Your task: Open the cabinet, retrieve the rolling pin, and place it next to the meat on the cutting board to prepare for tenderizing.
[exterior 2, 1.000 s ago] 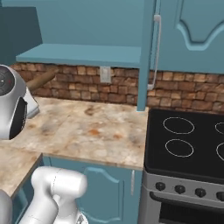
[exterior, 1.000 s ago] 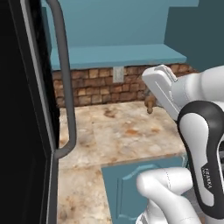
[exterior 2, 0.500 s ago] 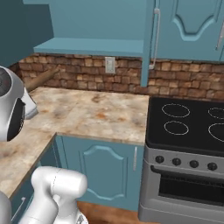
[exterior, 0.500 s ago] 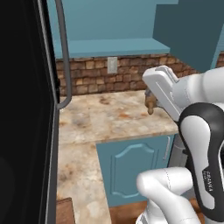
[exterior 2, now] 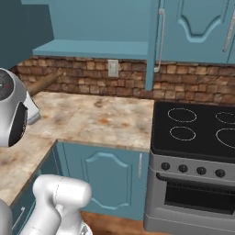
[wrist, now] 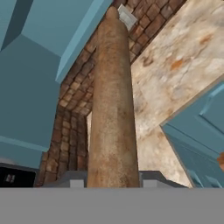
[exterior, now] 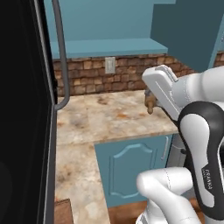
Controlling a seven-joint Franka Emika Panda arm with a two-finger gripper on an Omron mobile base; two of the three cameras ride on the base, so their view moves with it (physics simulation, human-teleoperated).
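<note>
Gripper [wrist: 113, 181] clamps the rolling pin [wrist: 113, 109] between its jaws. It is raised above the counter [exterior: 109, 118], pin pointing at the brick wall [wrist: 70, 127]

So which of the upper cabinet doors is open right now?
The cabinet door left of the stove: it swings out edge-on, exposing the teal shelf, while the arched-panel doors above the stove sit flush and closed.

Compared with a second ago, our whole view slides back and away from the counter [exterior 2: 92, 119], so that's the base driving, not the kitchen stuff moving. We now see more of the stove [exterior 2: 197, 137] and the lower cupboard door [exterior: 131, 168] under the countertop, and the brick backsplash [exterior 2: 92, 80] sits higher in frame than before.
</note>
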